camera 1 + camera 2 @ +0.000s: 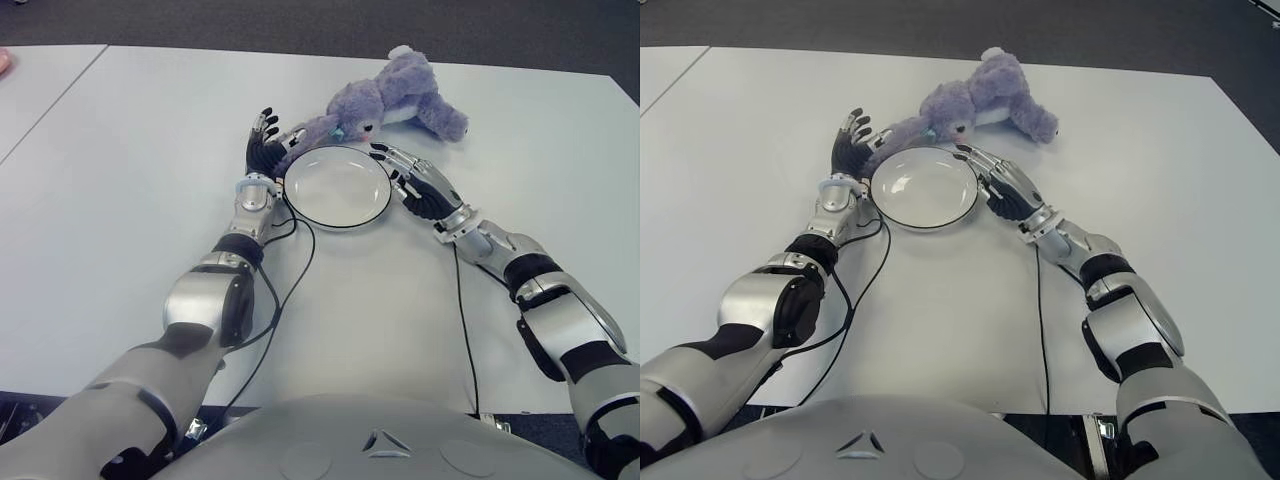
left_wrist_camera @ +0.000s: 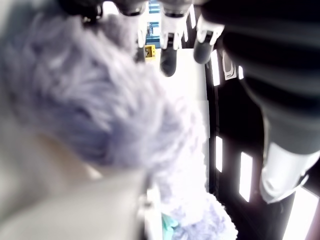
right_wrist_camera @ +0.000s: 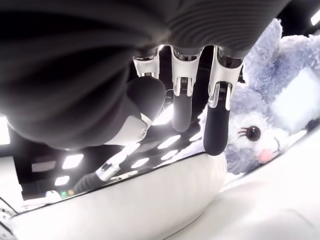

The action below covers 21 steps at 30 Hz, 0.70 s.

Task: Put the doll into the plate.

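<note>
A purple plush bunny doll [image 1: 395,95] lies on its side on the white table, just behind a round white plate [image 1: 335,190] with a dark rim. The plate holds nothing. My left hand [image 1: 265,145] stands at the plate's left rim, fingers spread, with one of the doll's long soft limbs against its palm side. In the left wrist view the doll's fur [image 2: 85,105] fills the space under the extended fingers. My right hand [image 1: 412,180] lies at the plate's right rim, fingers straight and pointing toward the doll's face [image 3: 255,135], holding nothing.
Black cables [image 1: 300,270] run from both wrists back across the table [image 1: 130,160] toward my body. A seam at the far left separates a second table [image 1: 40,80]. Dark floor lies beyond the far edge.
</note>
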Available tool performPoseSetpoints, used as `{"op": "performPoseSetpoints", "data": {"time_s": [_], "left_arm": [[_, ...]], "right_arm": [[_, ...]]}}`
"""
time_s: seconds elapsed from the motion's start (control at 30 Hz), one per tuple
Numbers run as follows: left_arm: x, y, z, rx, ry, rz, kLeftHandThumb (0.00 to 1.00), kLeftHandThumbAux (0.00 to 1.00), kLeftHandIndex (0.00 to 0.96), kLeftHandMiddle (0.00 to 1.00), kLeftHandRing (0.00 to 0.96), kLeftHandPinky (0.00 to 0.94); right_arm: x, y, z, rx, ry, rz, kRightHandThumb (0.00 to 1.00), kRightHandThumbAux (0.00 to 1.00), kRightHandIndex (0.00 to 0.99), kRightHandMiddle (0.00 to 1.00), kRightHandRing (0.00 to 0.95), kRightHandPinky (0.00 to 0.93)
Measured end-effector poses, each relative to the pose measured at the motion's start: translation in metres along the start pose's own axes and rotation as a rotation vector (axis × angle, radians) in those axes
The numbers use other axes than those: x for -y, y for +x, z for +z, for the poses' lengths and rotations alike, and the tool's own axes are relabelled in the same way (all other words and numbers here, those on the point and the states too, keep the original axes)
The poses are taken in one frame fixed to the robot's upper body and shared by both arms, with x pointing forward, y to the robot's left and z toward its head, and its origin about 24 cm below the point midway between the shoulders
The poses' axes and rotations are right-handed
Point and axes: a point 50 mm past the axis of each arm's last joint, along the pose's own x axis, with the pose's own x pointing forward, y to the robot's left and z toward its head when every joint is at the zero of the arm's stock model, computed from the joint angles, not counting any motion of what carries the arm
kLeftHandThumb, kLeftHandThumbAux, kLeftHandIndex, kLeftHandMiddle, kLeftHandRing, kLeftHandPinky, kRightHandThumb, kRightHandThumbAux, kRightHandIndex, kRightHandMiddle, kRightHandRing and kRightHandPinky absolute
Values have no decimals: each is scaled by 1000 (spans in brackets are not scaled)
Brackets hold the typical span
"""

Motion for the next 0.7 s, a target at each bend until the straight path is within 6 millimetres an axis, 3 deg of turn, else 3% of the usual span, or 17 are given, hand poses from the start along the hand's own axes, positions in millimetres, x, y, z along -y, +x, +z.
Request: {"op": "performPoseSetpoints", "data": {"time_s": [0.17, 0.4, 0.7], "left_arm": [[0, 0, 0, 0, 0, -1, 0, 658, 92, 134, 123, 130], [0, 0, 0, 0, 0, -1, 0, 646, 87, 129, 122, 132], [-4, 1, 1, 3, 6, 7, 0, 642, 89, 128, 121, 134]], "right_arm": [[0, -4, 1, -1, 16, 24, 887, 745, 0, 0, 58, 280], [2, -6, 3, -1, 29, 56, 871, 737, 0, 0, 43, 384], [12, 19, -6, -57, 0, 12, 896, 698, 0, 0, 66, 373]]}}
